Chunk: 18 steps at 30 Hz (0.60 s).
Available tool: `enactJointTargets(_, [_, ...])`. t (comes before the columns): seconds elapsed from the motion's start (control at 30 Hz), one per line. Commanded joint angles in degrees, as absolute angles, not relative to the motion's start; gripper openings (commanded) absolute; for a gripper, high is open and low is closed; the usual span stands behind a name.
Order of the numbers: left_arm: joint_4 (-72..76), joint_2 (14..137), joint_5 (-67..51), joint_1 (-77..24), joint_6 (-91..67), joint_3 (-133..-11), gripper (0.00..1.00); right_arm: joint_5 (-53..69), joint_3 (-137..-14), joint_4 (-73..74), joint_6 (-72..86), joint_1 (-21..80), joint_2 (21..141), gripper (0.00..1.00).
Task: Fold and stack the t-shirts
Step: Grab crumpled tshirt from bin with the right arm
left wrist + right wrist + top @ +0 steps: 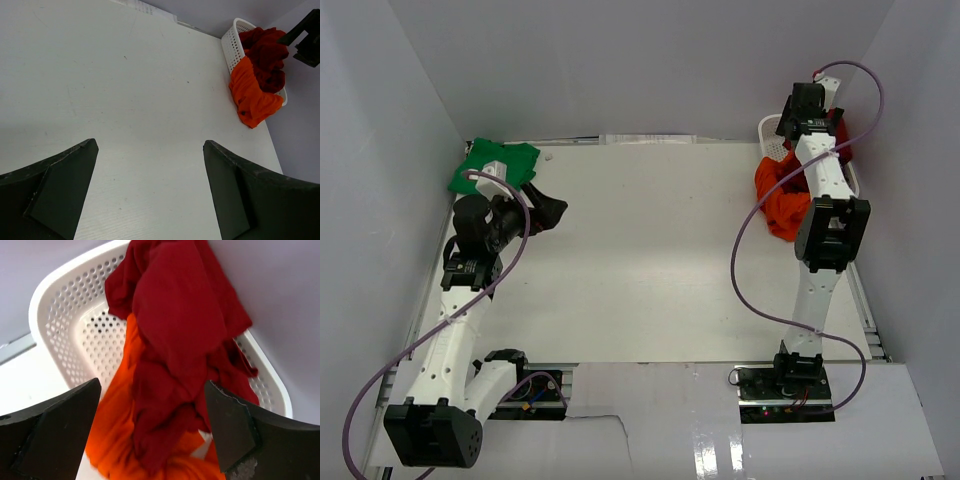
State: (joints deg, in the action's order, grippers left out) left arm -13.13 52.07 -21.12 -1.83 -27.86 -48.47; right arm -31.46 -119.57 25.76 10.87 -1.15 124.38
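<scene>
A bright green t-shirt lies folded at the table's far left corner. My left gripper hovers just to its right, open, with only bare table between its fingers. An orange t-shirt spills over the front rim of the white basket onto the table. A crumpled dark red t-shirt lies on top of it inside the basket. My right gripper hangs open above the basket, its fingers either side of the dark red cloth and apart from it.
The basket stands in the far right corner against the white side wall. White walls close in the table on the left, back and right. Purple cables loop off both arms. The right arm's elbow stands beside the hanging orange cloth.
</scene>
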Motion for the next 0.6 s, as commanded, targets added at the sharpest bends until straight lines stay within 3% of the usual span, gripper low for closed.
enactJointTargets(0.0, [-12.3, 52.3, -22.6, -1.8, -27.2, -48.3, 0.98, -33.6, -129.5, 25.9, 8.6, -2.2, 131.6, 0.90])
enactJointTargets(0.1, [-12.3, 53.3, -23.0, -1.8, -27.2, -48.3, 0.98, -33.8, -136.5, 25.3, 8.1, -3.4, 137.3, 0.90])
enactJointTargets(0.17, [-12.3, 54.0, -23.1, -1.8, -27.2, -48.3, 0.98, -35.0, -134.1, 21.8, 7.7, -4.1, 138.0, 0.90])
enactJointTargets(0.23, [-12.3, 54.3, -23.1, -1.8, -27.2, -48.3, 0.98, -35.9, -131.4, 19.2, 7.7, -4.7, 138.2, 0.99])
enactJointTargets(0.27, [-12.3, 54.5, -22.9, -1.8, -27.2, -48.3, 0.98, -38.1, -131.0, 18.7, 7.7, -4.9, 138.5, 0.93])
enactJointTargets(0.3, [-12.3, 54.6, -22.8, -1.8, -27.1, -48.3, 0.98, -38.1, -131.0, 18.6, 8.1, -5.2, 138.9, 0.71])
enactJointTargets(0.37, [-12.3, 54.8, -22.6, -1.8, -27.1, -48.3, 0.98, -37.1, -131.3, 18.6, 8.6, -6.1, 139.4, 0.38])
enactJointTargets(0.4, [-12.3, 54.9, -22.5, -1.8, -27.0, -48.3, 0.98, -36.0, -131.5, 18.5, 9.6, -6.3, 139.2, 0.08])
enactJointTargets(0.57, [-12.2, 54.8, -22.4, -1.8, -26.8, -48.3, 0.98, -18.0, -121.7, 7.3, 4.2, -4.2, 130.1, 0.08])
